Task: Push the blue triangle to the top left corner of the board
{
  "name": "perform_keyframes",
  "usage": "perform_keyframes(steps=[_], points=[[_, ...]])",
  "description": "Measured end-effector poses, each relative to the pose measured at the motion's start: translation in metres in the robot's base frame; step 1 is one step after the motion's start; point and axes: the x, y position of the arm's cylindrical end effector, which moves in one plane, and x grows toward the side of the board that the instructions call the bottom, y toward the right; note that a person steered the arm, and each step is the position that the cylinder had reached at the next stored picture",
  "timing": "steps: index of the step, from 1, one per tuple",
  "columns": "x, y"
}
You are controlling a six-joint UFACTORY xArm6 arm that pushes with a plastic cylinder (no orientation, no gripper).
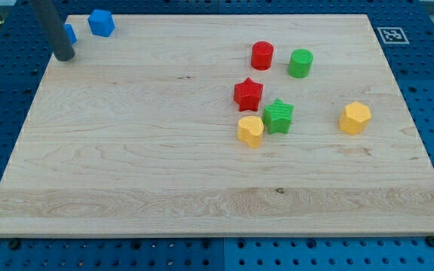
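A blue block (70,33), partly hidden by my rod so its shape is unclear, lies at the board's top left corner. My tip (65,56) rests on the board just below and left of it, touching or nearly touching it. A second blue block (101,22), roughly cube-like, sits just to the right along the top edge of the wooden board (142,150).
A red cylinder (261,55) and a green cylinder (301,62) stand at upper right. Below them are a red star (248,93), a green star (279,116) and a yellow block (250,130). Another yellow block (355,118) lies further right.
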Motion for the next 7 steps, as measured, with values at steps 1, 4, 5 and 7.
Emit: perform_keyframes(steps=[1,4,5,7], points=[[0.009,-0.021],[-0.033,-0.029],[-0.052,-0.016],[-0.063,-0.015]])
